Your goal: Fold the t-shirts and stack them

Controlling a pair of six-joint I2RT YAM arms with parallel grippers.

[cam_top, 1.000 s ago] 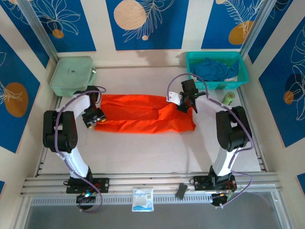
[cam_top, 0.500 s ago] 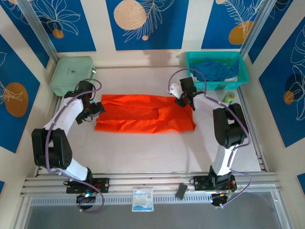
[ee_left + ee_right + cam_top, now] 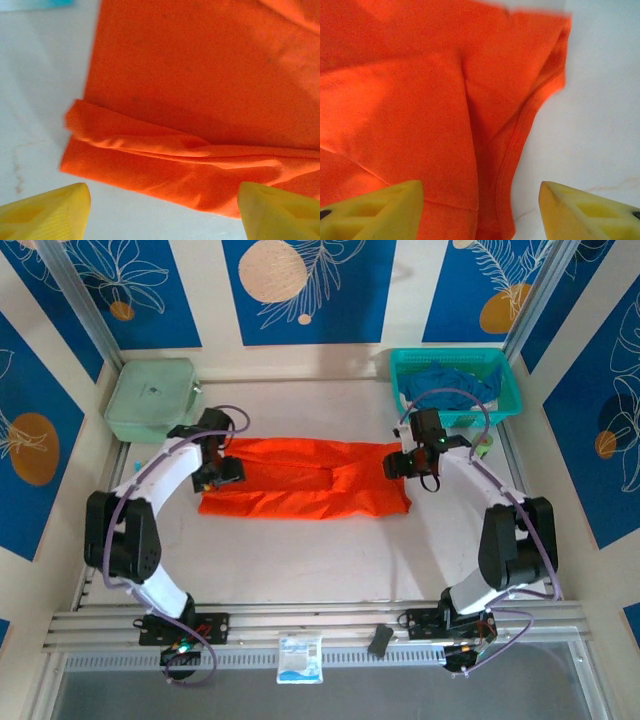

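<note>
A bright orange t-shirt point(image 3: 305, 480) lies folded into a long strip across the middle of the table. My left gripper point(image 3: 224, 469) hovers over its left end, open, with the shirt's layered edge point(image 3: 165, 165) just beyond the yellow fingertips point(image 3: 50, 210). At the right end my right gripper point(image 3: 402, 464) is open above the shirt's hem point(image 3: 515, 150), one fingertip point(image 3: 375, 210) over cloth and the other over bare table. A dark blue t-shirt point(image 3: 448, 384) is bunched in the teal basket point(image 3: 505, 390).
A pale green zip case point(image 3: 150, 398) sits at the back left. A small green cylinder point(image 3: 482, 445) stands right of the right gripper. The metal rail at the near edge holds a white packet point(image 3: 299, 657) and a dark piece point(image 3: 380, 640).
The right gripper opened and shifted right, onto the shirt's right end. The left gripper moved from the left edge inward over the shirt's left end.
</note>
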